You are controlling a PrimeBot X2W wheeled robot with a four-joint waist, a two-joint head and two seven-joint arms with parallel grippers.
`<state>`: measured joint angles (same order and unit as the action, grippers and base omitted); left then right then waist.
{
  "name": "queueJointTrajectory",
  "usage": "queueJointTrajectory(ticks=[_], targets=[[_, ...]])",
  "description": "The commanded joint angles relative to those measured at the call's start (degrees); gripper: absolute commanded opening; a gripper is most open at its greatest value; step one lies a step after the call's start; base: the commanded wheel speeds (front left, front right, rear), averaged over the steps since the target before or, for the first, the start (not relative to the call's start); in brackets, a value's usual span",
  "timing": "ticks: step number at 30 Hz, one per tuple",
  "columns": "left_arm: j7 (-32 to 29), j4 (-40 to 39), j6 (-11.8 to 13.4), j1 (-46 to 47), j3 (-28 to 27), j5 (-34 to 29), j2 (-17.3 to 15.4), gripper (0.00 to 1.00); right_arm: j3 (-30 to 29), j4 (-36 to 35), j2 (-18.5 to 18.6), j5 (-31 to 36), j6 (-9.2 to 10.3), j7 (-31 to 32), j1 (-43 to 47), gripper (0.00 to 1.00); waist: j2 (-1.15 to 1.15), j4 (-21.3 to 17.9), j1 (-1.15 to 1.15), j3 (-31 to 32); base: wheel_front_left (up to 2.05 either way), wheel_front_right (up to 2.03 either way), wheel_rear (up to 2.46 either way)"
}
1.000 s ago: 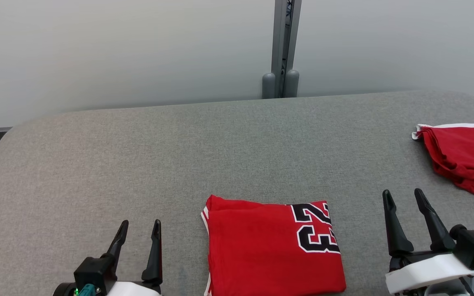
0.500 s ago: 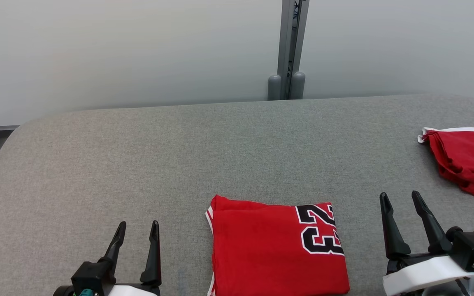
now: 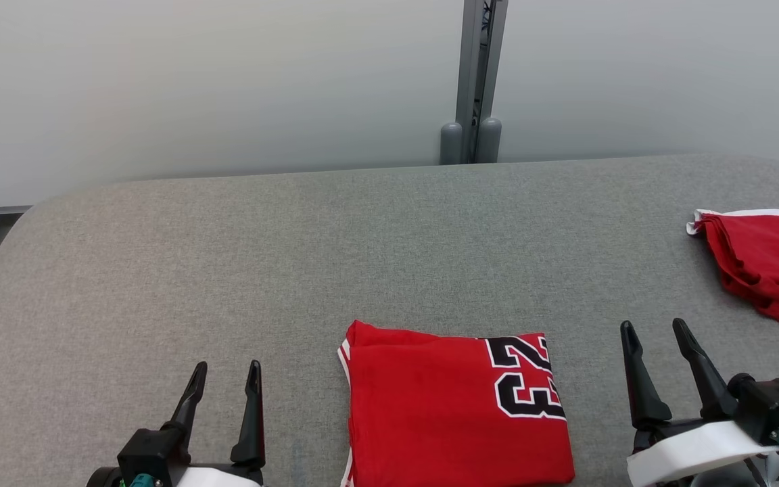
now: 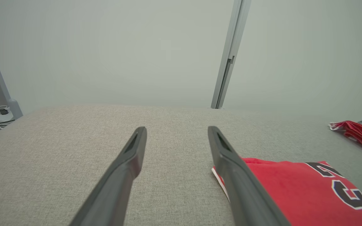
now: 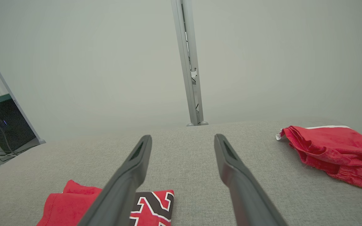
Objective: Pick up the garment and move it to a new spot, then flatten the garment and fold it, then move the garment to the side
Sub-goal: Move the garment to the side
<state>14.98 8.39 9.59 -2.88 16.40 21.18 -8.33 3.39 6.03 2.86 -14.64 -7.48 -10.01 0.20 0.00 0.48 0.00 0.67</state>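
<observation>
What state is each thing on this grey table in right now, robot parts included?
red jersey: folded into a neat rectangle, lying flat, number 23 facing up, not gripped.
second red garment: unfolded and crumpled, lying near the table's right edge.
left end effector: open, empty, apart from the jersey on its left.
right end effector: open, empty, between the jersey and the crumpled garment, touching neither.

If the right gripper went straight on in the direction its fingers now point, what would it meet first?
Probably nothing soon. The right gripper points over bare table toward the far wall near the metal post; the crumpled red garment lies to its right. Height above the table is unclear.
</observation>
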Motion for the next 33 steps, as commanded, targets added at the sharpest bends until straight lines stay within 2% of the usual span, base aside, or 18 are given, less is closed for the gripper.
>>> queueJointTrajectory(ticks=[1, 4, 10, 21, 26, 33], targets=[[0.25, 0.17, -0.45, -0.13, -0.45, -0.46, -0.05, 1.00, -0.19, 0.05, 0.16, 0.24, -0.03, 0.47, -0.53, 1.00, 0.00, 0.05, 0.00, -0.06, 0.00, 0.00, 0.00], [0.26, 0.32, -0.71, -0.04, -0.76, -0.87, 0.38, 1.00, 0.34, 0.50, 0.66, 0.65, -0.03, 2.11, -1.10, 1.00, 0.00, 0.09, 0.00, -0.26, 0.00, 0.00, 0.00], [0.26, 0.72, -1.40, 0.51, -1.23, -1.84, 0.92, 1.00, 2.65, 2.38, 5.89, -0.75, -0.03, 8.33, -4.25, 1.00, 0.00, 0.34, 0.00, -0.86, 0.00, 0.00, 0.00], [0.26, 1.19, -2.78, 2.09, -2.29, -3.17, 1.90, 1.00, 11.24, 6.28, 15.63, -14.43, -0.02, 25.11, -9.39, 1.00, 0.00, 2.24, 0.00, -3.21, 0.00, 0.00, 0.00], [0.25, 1.27, -3.19, 2.68, -2.64, -3.79, 2.35, 1.00, 15.04, 9.10, 17.79, -21.17, -0.02, 30.16, -11.07, 1.00, 0.00, 3.17, 0.00, -4.75, 0.00, 0.00, 0.00], [0.26, 1.53, -3.71, 3.66, -3.16, -4.57, 2.62, 1.00, 18.43, 12.67, 18.49, -27.26, -0.02, 31.62, -13.50, 1.00, 0.00, 4.05, 0.00, -6.56, 0.00, 0.00, 0.00]])
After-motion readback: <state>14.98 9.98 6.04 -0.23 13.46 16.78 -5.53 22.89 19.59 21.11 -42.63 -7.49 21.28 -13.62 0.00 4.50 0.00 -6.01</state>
